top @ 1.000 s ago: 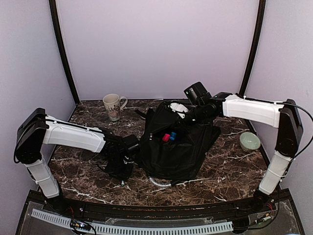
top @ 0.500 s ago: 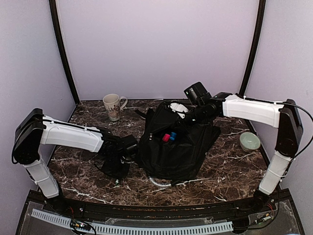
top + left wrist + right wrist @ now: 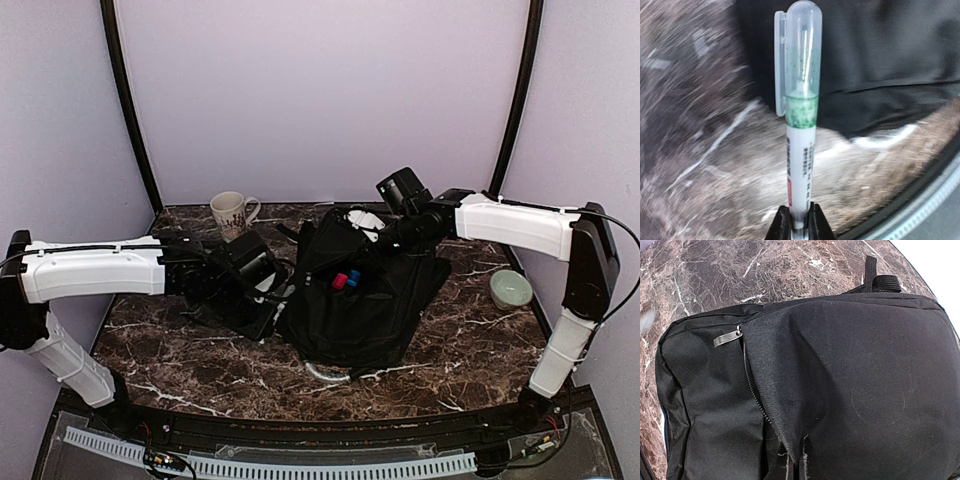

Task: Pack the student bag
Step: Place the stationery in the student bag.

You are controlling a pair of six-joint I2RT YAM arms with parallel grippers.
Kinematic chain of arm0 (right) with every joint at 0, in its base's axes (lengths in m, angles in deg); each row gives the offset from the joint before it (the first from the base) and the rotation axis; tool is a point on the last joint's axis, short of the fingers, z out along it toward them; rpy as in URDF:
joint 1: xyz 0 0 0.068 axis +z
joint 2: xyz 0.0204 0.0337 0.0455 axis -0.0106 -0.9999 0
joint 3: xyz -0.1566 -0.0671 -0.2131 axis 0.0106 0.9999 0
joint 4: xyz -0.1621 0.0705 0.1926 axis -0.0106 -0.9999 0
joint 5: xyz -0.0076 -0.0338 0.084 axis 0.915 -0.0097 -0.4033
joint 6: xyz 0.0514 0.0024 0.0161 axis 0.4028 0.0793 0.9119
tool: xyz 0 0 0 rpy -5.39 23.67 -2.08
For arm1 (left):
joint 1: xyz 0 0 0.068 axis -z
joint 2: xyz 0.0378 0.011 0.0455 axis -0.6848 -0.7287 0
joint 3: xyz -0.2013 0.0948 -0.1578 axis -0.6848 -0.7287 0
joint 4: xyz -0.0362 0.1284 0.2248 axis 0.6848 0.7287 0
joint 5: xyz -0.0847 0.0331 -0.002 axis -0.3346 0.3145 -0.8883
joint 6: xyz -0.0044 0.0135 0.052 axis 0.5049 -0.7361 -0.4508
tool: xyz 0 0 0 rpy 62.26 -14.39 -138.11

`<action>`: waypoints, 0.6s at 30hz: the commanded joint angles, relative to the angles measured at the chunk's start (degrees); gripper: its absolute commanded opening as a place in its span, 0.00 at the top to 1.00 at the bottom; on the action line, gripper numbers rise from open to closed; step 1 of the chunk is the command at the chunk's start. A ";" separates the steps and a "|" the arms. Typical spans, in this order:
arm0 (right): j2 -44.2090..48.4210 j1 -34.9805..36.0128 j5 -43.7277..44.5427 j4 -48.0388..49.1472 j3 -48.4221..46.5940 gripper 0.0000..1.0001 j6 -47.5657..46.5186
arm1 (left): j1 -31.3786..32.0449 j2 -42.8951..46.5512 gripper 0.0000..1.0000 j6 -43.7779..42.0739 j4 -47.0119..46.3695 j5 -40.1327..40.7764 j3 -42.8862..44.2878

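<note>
My left arm (image 3: 95, 270) has swung up and away from the table's near edge. It now reaches in at the student bag's (image 3: 360, 300) nine o'clock side rather than its seven o'clock. The left gripper (image 3: 799, 220) has pinched down on a clear-capped green pen (image 3: 800, 125) and lifted it.

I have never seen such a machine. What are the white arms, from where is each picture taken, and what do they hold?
These are two robot arms bolted to a marble table. The wide picture looks down from above and behind them; the two close pictures come from cameras on their wrists. The left claw grips a white pen with a clear cap. The right claw pinches the fabric of the black student bag. A mug and a green bowl also stand on the table.
</note>
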 commanded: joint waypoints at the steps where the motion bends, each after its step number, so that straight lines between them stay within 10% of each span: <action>1: 0.51 0.51 -2.55 2.05 -0.70 1.00 0.01 | 1.74 -4.27 1.00 -5.57 -8.39 -10.56 5.09; 18: 1.59 0.47 -2.79 1.89 -1.16 1.00 0.79 | 1.16 -24.73 1.00 -4.42 -23.35 -7.94 16.19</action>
